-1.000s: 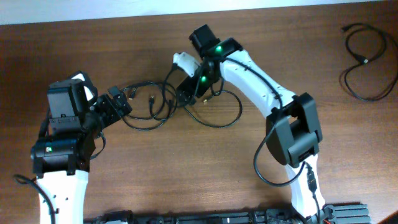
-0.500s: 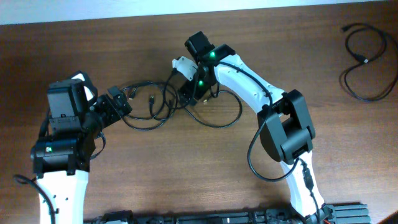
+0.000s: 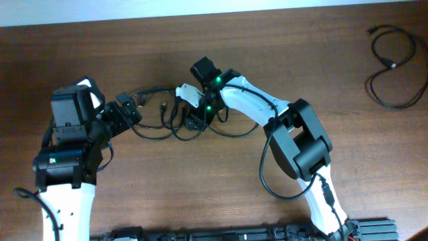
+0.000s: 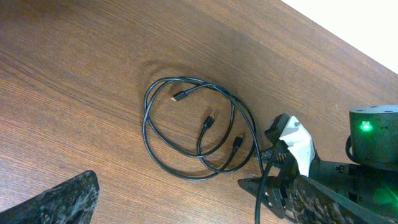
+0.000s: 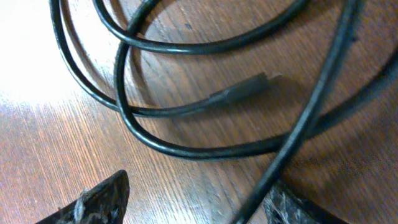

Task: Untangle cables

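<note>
The cables are thin black cords tangled in loose loops on the wooden table between my two arms. My left gripper is open at the left end of the tangle. In the left wrist view one strand runs by its right finger and the loops with small plugs lie ahead. My right gripper is down in the middle of the tangle. In the right wrist view it is open, with a strand crossing between the fingers close to the right one, and a plug just beyond.
A separate black cable lies in a loose loop at the table's far right corner. The pale wall edge runs along the back of the table. My right arm's white link arches over the right side of the tangle.
My right gripper has moved down into the tangle and slightly toward the front. The left arm has not moved.
</note>
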